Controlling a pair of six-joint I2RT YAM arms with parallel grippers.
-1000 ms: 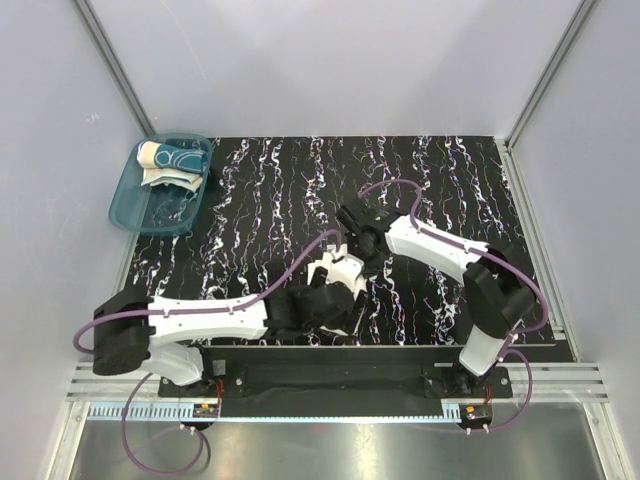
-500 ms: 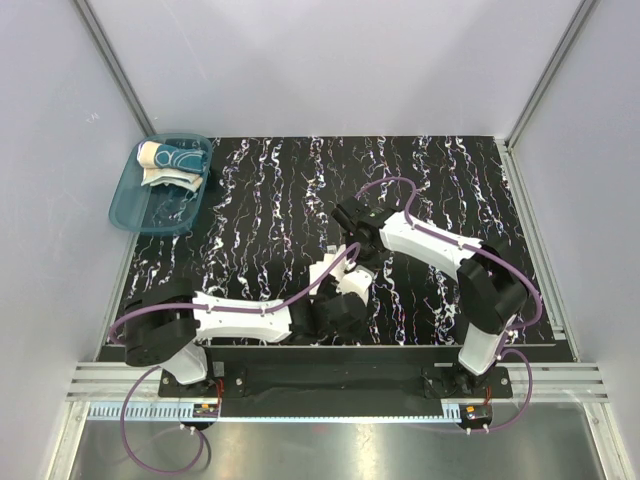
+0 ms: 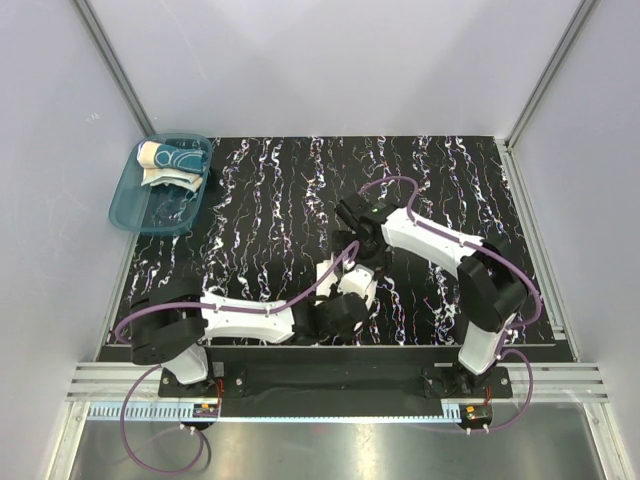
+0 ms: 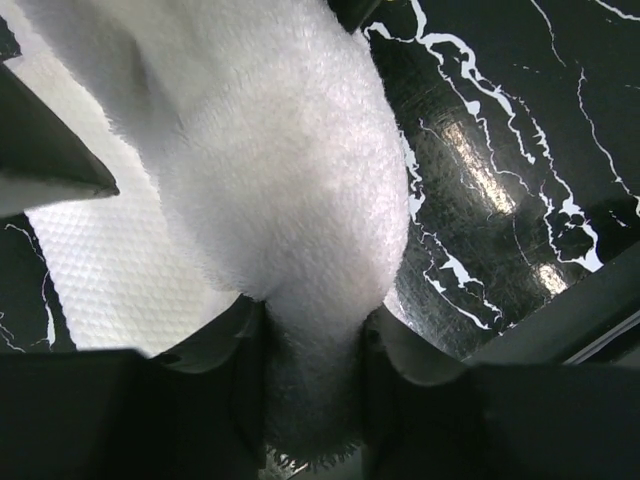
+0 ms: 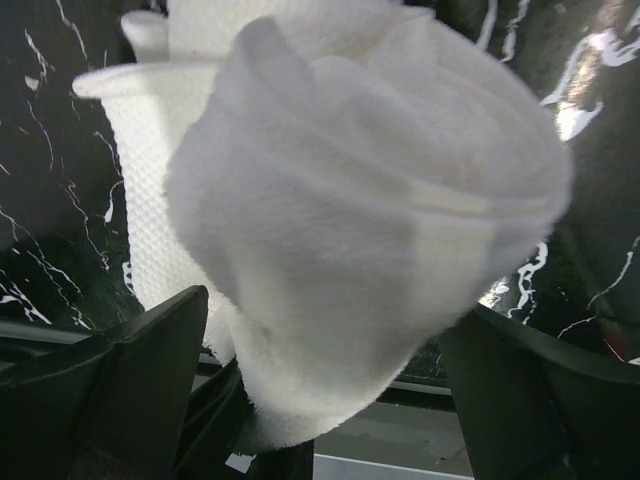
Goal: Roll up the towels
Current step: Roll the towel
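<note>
A rolled white terry towel (image 3: 350, 282) lies on the black marbled table near the middle front. My left gripper (image 4: 312, 335) is shut on a fold of this white towel (image 4: 290, 180), with the cloth pinched between its jaws. My right gripper (image 5: 330, 320) stands open, its fingers wide on either side of the roll's spiral end (image 5: 370, 190) without pressing it. From above, the left gripper (image 3: 343, 303) sits just in front of the roll and the right gripper (image 3: 362, 250) just behind it. The cream towel with a teal pattern (image 3: 172, 160) lies in the tub at the far left.
A translucent teal tub (image 3: 150, 210) stands at the table's far left corner. A white waffle-textured layer (image 4: 110, 270) lies flat under the roll. The black front rail (image 3: 330, 375) runs between the two arm bases. Purple cables loop over both arms.
My right gripper has opened and let go of the roll. My left gripper has closed on the white towel, and the left arm has moved to the right and come down.
</note>
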